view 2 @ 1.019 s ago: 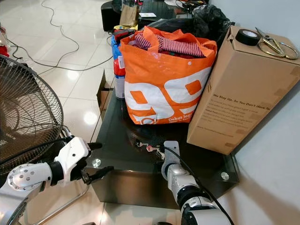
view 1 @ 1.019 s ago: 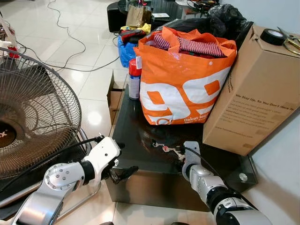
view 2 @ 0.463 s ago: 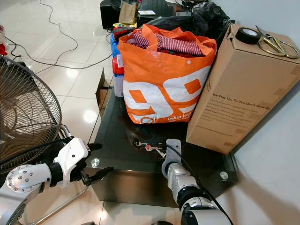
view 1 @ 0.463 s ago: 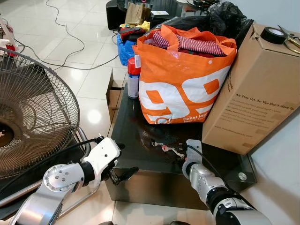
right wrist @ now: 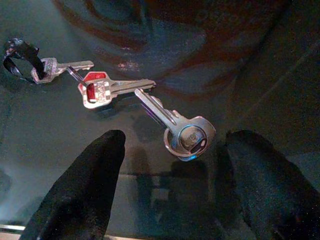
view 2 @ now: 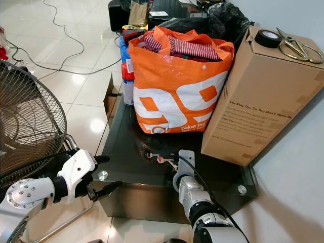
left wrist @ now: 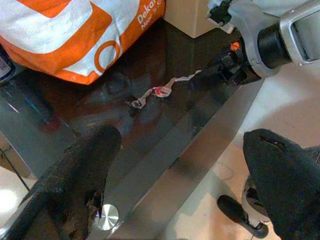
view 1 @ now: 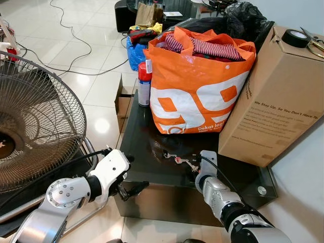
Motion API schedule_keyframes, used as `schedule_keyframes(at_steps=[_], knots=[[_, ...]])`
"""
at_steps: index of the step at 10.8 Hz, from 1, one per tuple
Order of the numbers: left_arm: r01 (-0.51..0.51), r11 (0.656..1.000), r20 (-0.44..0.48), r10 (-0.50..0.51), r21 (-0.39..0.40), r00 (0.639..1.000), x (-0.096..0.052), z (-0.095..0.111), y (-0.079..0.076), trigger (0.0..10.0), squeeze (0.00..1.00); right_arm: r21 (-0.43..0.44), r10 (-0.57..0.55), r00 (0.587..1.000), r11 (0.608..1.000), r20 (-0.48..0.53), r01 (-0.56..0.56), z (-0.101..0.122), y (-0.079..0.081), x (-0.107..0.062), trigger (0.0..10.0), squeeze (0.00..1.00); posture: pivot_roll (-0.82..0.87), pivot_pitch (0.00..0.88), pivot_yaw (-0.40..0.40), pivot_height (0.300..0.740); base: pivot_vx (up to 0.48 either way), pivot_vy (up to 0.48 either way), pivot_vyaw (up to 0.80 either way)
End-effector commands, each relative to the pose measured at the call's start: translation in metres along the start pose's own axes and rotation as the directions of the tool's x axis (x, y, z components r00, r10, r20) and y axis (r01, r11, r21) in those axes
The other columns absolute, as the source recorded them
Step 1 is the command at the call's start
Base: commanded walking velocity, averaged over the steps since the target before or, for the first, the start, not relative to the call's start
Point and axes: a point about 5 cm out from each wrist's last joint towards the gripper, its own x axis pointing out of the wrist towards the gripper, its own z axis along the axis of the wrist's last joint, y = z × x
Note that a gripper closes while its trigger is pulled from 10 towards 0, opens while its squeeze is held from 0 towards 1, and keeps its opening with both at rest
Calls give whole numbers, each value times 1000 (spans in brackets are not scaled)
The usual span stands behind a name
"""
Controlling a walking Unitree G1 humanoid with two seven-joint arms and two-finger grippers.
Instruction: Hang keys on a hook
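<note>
Keys: I see the bunch of keys lying flat on the black glass table, near its front edge, just in front of the orange shopping bag. One key has a red head, one a round silver head, and a small one sits on a dark ring at the far end.

Right gripper: my right gripper hovers above the table over the near end of the keys, fingers spread apart on either side of the round-headed key. No fingertip touches it; the fingers are not clamped on anything.

Left gripper: my left gripper hangs off the table's front left corner, fingers spread wide and holding nothing. Its wrist view looks across the glass at the keys and the right arm.

Bag: stuffed with striped cloth, standing upright on the table.

Cardboard box: a tall brown box leans just beside the bag on my right, with a roll of black tape and scissors on top.

Spray can: a red-capped can stands at the bag's left side.

Fan: a large floor fan stands to my left, on the tiled floor.
</note>
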Motion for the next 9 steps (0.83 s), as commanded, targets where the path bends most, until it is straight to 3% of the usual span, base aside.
schedule_keyframes(at_steps=[1, 2, 9], knots=[[1, 1000, 9, -1, 8, 1000, -3, 4, -1, 10000, 0, 25, -12, 1000, 1000, 6, 12, 1, -2, 0, 1216, 0, -1, 38, -81, 740, 0, 0, 0], [3, 1000, 6, -3, 7, 1000, -4, 4, 0, 10000, 0, 46, -20, 1000, 999, 5, 20, 0, -1, 0, 0, 0, 0, 45, -79, 740, 0, 0, 0], [0, 1000, 8, 0, 5, 1000, -3, 5, -1, 10000, 0, 24, -20, 1000, 1000, 12, 20, 2, -1, 0, 0, 0, 0, 45, -83, 740, 0, 0, 0]])
